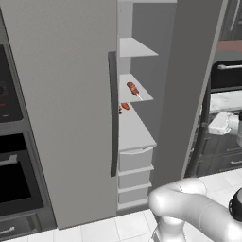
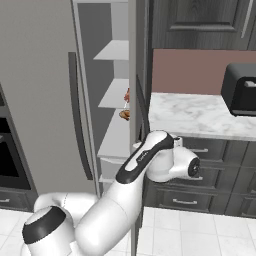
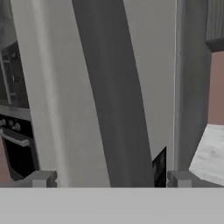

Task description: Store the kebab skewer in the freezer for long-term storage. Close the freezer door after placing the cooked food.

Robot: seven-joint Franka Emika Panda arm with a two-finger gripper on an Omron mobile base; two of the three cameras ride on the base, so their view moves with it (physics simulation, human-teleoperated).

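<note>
The freezer (image 1: 61,118) takes up most of both base views, and its freezer door (image 1: 189,94) stands swung out on the right, edge-on to the cameras. That door looks like the thing to handle now. I'd guess it's big, stiff and fairly heavy but swings easily on its hinge, so it wants a steady push on the outer face or a hook on its long dark handle (image 2: 142,112), not a pinch.

The white shelves (image 1: 134,127) inside are open to view, and the kebab skewer (image 1: 133,89) lies on one of the upper ones, with another reddish bit just below by the shelf edge. It's tiny, light and probably a bit greasy, but it seems to be already stored.

The left base view shows the skewer clearly. The right base view mostly hides it behind the door edge, but shows the arm reaching toward the door. The hand view puts the gripper (image 3: 109,179) right up against a grey panel with a dark strip, fingers spread wide, holding nothing.
</note>
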